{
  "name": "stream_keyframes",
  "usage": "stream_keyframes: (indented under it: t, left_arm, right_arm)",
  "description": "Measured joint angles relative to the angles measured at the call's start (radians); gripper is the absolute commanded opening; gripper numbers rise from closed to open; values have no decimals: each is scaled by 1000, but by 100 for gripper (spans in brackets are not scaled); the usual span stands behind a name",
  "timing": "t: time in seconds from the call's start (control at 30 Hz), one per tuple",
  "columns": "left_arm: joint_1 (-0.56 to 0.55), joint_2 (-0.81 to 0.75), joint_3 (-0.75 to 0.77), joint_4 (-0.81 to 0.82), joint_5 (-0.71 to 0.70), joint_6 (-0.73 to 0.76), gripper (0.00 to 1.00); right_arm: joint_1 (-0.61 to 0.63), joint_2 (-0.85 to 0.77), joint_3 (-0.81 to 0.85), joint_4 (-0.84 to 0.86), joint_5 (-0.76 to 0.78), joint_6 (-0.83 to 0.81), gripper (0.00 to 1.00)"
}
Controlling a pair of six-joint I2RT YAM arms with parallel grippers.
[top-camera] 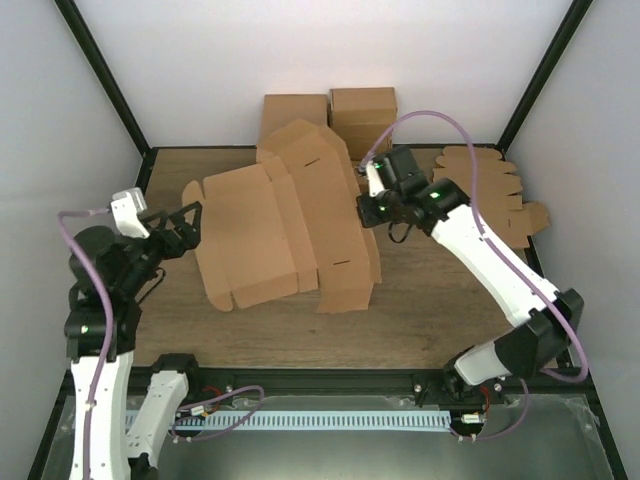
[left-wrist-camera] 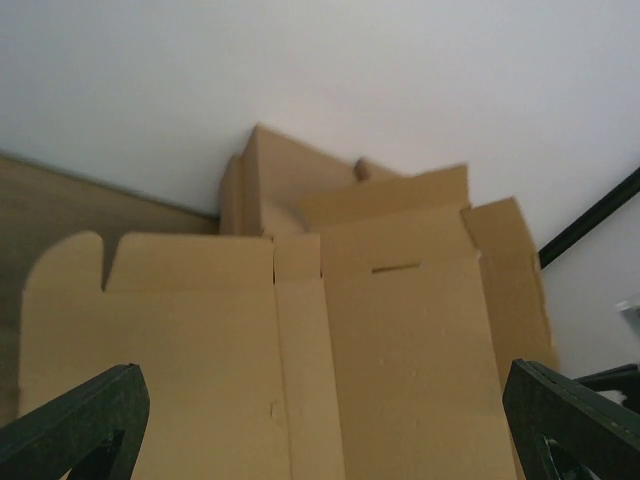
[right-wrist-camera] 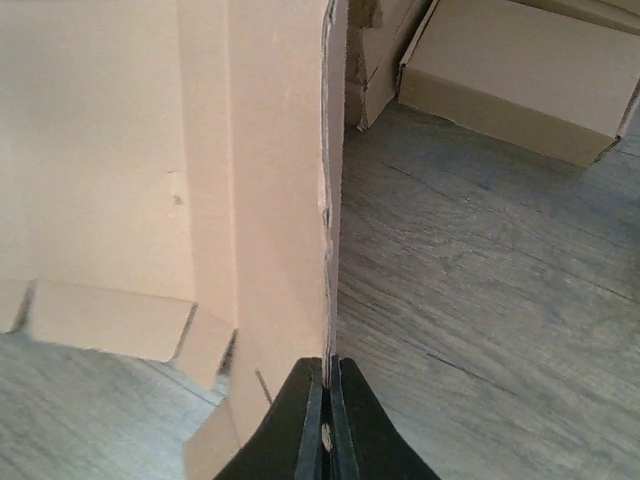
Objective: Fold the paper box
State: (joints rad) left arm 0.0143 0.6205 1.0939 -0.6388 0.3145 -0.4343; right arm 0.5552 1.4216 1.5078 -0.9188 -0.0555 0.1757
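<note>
So, one paper box (top-camera: 285, 230), two small boxes (top-camera: 363, 110) behind it. Its edge sits pinched in the right gripper (top-camera: 365, 207); the left gripper (top-camera: 195, 225) is spread wide.

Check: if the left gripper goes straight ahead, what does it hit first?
Likely the paper box: the open left gripper faces its left panel, which fills the wrist view ahead. How far off it is, I can't tell.
</note>
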Motion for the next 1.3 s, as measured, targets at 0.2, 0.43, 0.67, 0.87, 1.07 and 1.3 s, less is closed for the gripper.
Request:
stream_keyframes:
  t: [0.2, 0.43, 0.67, 0.87, 1.07, 1.3]
  left_arm:
    - [0, 92, -178, 13, -50, 0, 100]
    - [1, 194, -357, 99, -123, -32, 100]
    - [16, 315, -312, 204, -286, -45, 73]
    - [46, 567, -70, 223, -347, -40, 4]
    - [93, 808, 91, 230, -335, -34, 4]
    - [100, 1006, 241, 192, -332, -29, 4]
  right_arm:
    - [109, 106, 13, 18, 149, -5, 1]
    - [156, 97, 13, 56, 237, -8, 1]
    - [182, 98, 13, 57, 295, -25, 1]
    - [188, 97, 13, 62, 311, -26, 1]
    - [193, 88, 13, 68, 315, -26, 1]
    - [199, 80, 9, 69, 320, -26, 1]
